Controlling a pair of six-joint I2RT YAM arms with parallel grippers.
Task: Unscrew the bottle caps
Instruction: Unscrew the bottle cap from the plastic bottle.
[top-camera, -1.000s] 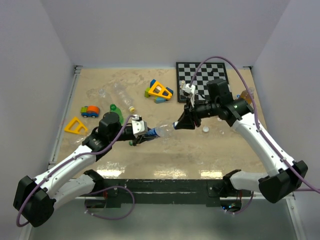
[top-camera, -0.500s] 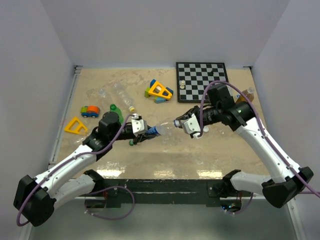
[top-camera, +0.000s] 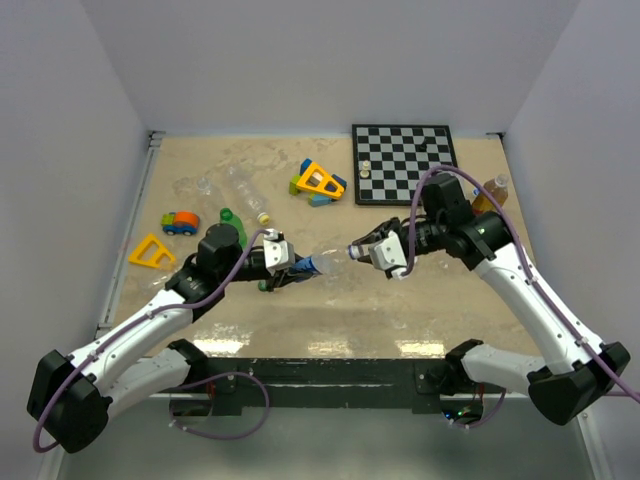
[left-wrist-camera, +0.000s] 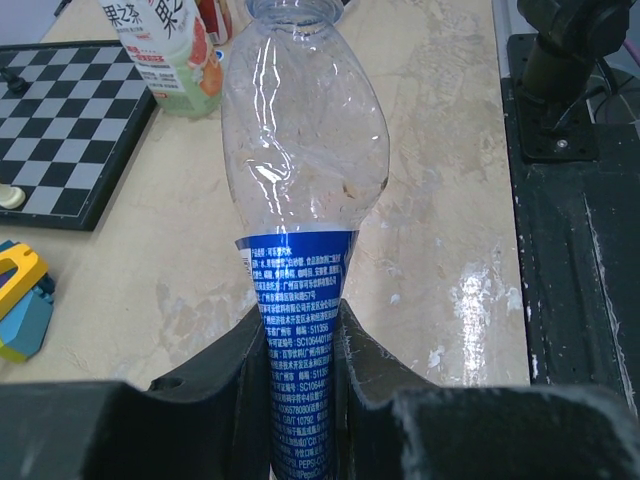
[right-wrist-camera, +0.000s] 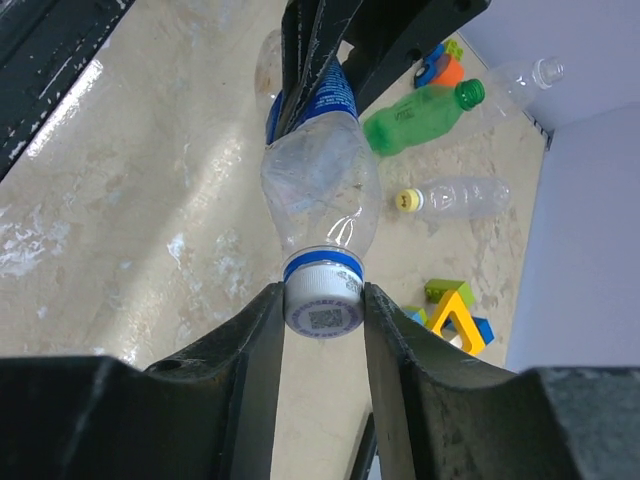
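The left claw (top-camera: 290, 265) is clenched on the lower, blue-labelled part of a clear bottle (top-camera: 318, 262). In the left wrist view its 2 fingers (left-wrist-camera: 245, 350) press the label from both sides, and the crumpled upper body of the bottle (left-wrist-camera: 305, 150) points away from the camera. The bottle lies roughly level near the middle of the table (top-camera: 450, 300), spanning the gap between the 2 claws, with its neck towards the right arm.

The right claw (top-camera: 358, 250) meets the bottle at that neck. In the right wrist view the cap (right-wrist-camera: 323, 310), white with a blue ring behind it, sits on the bottle (right-wrist-camera: 320, 190) between the 2 fingers (right-wrist-camera: 255, 340), which touch it on both sides, so the right claw (right-wrist-camera: 323, 305) is grasping the cap.

Further left on the table lie 3 more bottles: a green bottle (right-wrist-camera: 420, 115) with a green cap (right-wrist-camera: 470, 92), a clear one (right-wrist-camera: 460, 197) with a yellow cap (right-wrist-camera: 405, 200), and another clear one (right-wrist-camera: 520, 75) near the back left corner. A toy car (top-camera: 180, 222) and a yellow triangle (top-camera: 150, 250) lie near the left edge. Toy blocks (top-camera: 318, 183) sit just left of a chessboard (top-camera: 405, 160) at the back, which carries a few pale pieces (top-camera: 366, 168). A labelled drink bottle (top-camera: 490, 190) stands just right of the board.
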